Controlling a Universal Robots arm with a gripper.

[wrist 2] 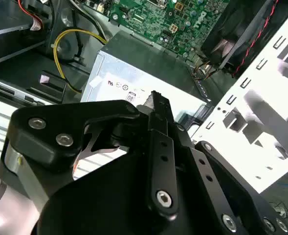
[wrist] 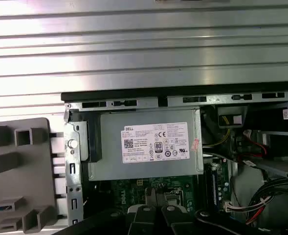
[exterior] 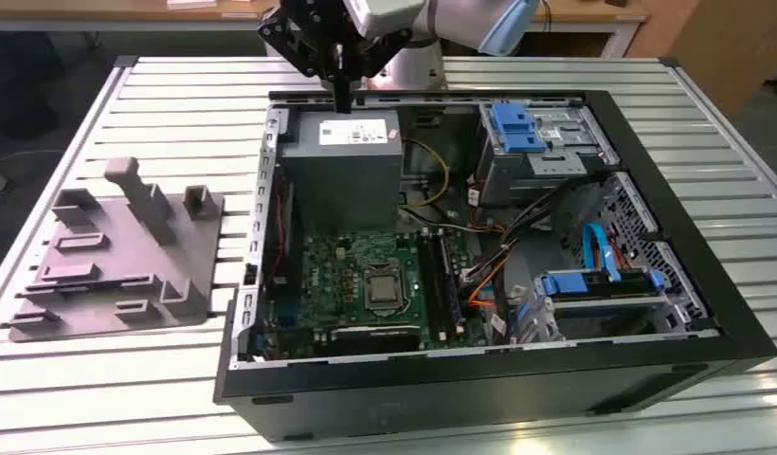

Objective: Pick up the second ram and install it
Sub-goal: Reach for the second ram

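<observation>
The black metal hand (wrist 2: 159,117) is closest in the second wrist view. Its two long fingers (wrist 2: 163,161) are pressed together, w/ a thin dark edge standing out at their tips. I take this edge for the closed fingertips themselves, with no memory stick held. The grip itself is partly hidden, so this is a judgement.

In the exterior view the hand hangs over the far end of the open black computer case (exterior: 490,389). It is directly above the grey metal power supply box w/ white label (exterior: 344,161) and does not seem to touch it.

Progress: the pick-up part is not yet done. The grey moulded plastic tray (exterior: 111,256) lies on the slatted aluminium table (exterior: 98,408), at the exterior view's left of the case, and the hand is well apart from it.

The install part is not yet done. The green motherboard (exterior: 363,275) lies on the case floor past the power supply box, and the long memory slots (exterior: 445,275) run along its edge on the exterior view's right, well apart from the hand. One dark strip seems to stand in those slots, prob. the other stick, but I cannot tell for sure.
</observation>
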